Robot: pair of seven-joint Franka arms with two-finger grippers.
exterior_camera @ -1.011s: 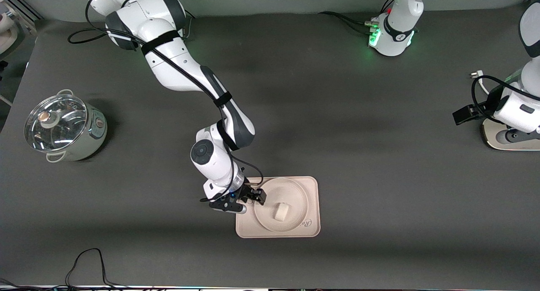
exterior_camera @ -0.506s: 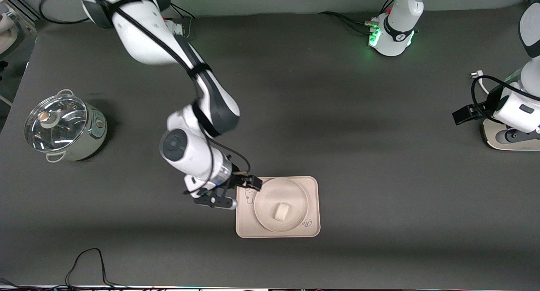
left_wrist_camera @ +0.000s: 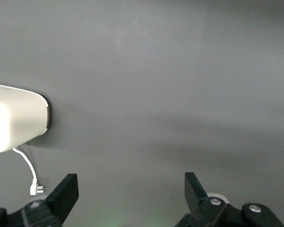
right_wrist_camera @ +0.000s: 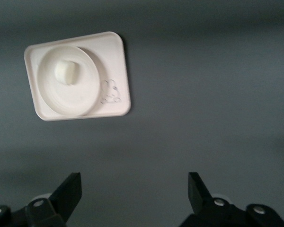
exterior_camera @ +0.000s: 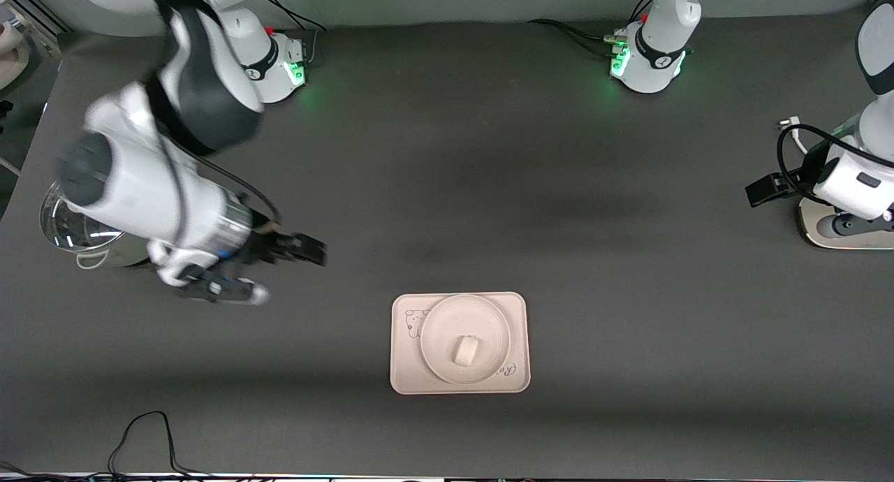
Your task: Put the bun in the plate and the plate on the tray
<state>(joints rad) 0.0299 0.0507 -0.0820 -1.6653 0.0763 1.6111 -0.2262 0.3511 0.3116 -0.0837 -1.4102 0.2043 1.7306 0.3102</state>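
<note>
The cream-pink tray [exterior_camera: 405, 370] with a rabbit drawing lies near the front camera, mid-table. The round plate [exterior_camera: 440, 332] rests on it, and the small off-white bun [exterior_camera: 465, 350] lies in the plate. The right wrist view shows the same tray [right_wrist_camera: 118, 71], plate [right_wrist_camera: 80, 92] and bun [right_wrist_camera: 66, 72] from a distance. My right gripper [exterior_camera: 316, 251] hangs open and empty over bare table between the pot and the tray, its jaws wide apart [right_wrist_camera: 135, 182]. My left gripper [left_wrist_camera: 131, 182] is open and empty, waiting at the left arm's end of the table.
A cream-white pot [exterior_camera: 70, 232] with a glass lid stands at the right arm's end, partly hidden by the right arm. A white appliance [left_wrist_camera: 14, 123] with a loose cord and plug [left_wrist_camera: 36, 189] sits by the left gripper. A black cable [exterior_camera: 147, 433] lies at the table's front edge.
My right gripper has let go at the plate's rim, risen and swung away toward the pot. The plate with the bun stays on the tray. The left arm has not moved.
</note>
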